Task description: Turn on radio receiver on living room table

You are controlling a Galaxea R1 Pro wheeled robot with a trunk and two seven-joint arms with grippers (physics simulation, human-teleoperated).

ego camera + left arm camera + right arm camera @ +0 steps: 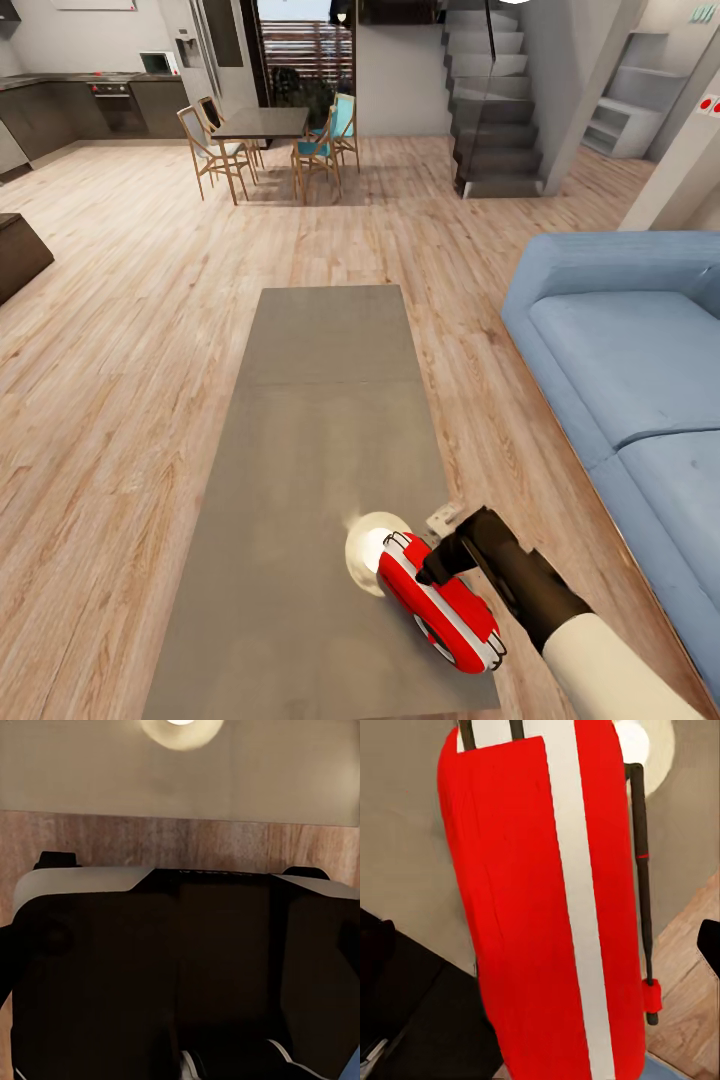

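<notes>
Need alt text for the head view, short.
The right gripper reaches onto the red radio receiver, which lies near the front right corner of the long grey table. A blue sofa stands to the right; dining table and chairs stand far behind on wood floor.

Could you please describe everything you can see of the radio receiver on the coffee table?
The radio receiver is a small rounded box with a glossy red shell, a white band along its side and a round dial on its face. In the right wrist view a thin dark rod with red tips, its wire handle or an aerial, runs along one edge. It sits near the table's near right corner, set at an angle to the table's edges. The right gripper is over its top; actual contact is unclear.
</notes>
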